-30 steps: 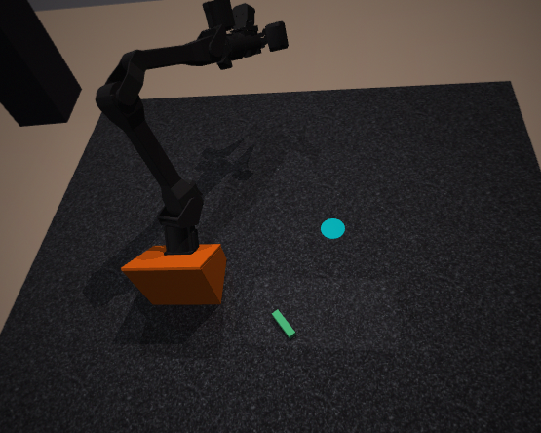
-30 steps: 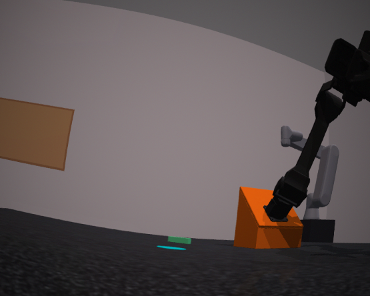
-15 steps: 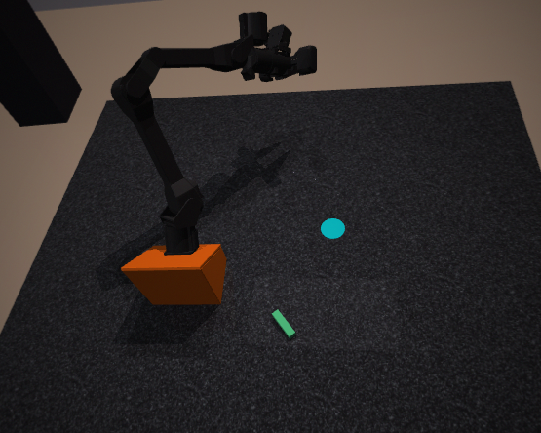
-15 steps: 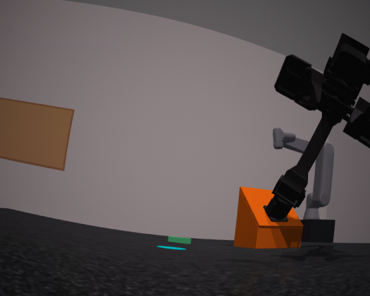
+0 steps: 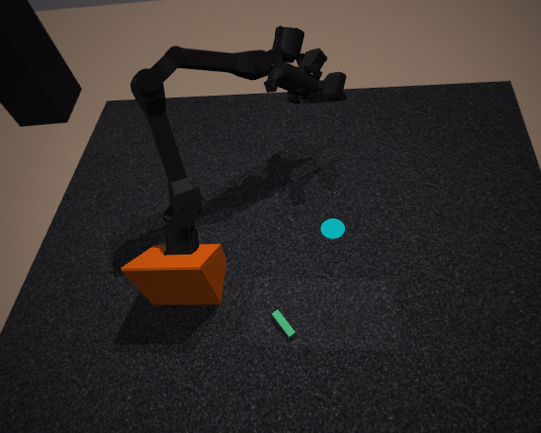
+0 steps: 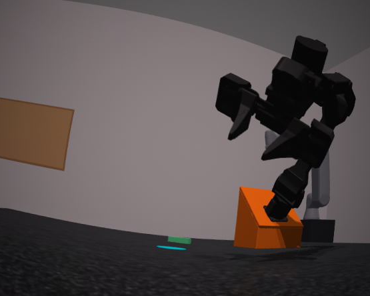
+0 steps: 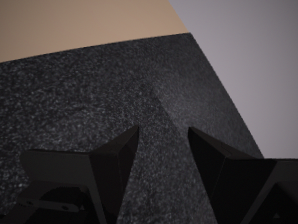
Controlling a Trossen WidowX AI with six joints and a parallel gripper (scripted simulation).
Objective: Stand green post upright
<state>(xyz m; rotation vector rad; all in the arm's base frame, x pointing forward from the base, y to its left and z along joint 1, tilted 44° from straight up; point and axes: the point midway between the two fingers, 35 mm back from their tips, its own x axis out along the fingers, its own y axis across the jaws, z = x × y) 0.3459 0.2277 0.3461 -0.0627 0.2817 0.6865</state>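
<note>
Green post (image 5: 283,324) lying flat, cyan circle (image 5: 332,228) apart, jaws spread, gripping nothing.

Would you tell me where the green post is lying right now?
In the top view, the green post lies flat on the dark mat, right of and below the orange base, below-left of the cyan circle.

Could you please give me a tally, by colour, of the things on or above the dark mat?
Green: 1, the post, lying flat.
Cyan: 1, the circle.
Orange: 1, the base block.
Black: 1, the arm with its gripper, open and empty, raised above the mat.
Total: 4
</note>
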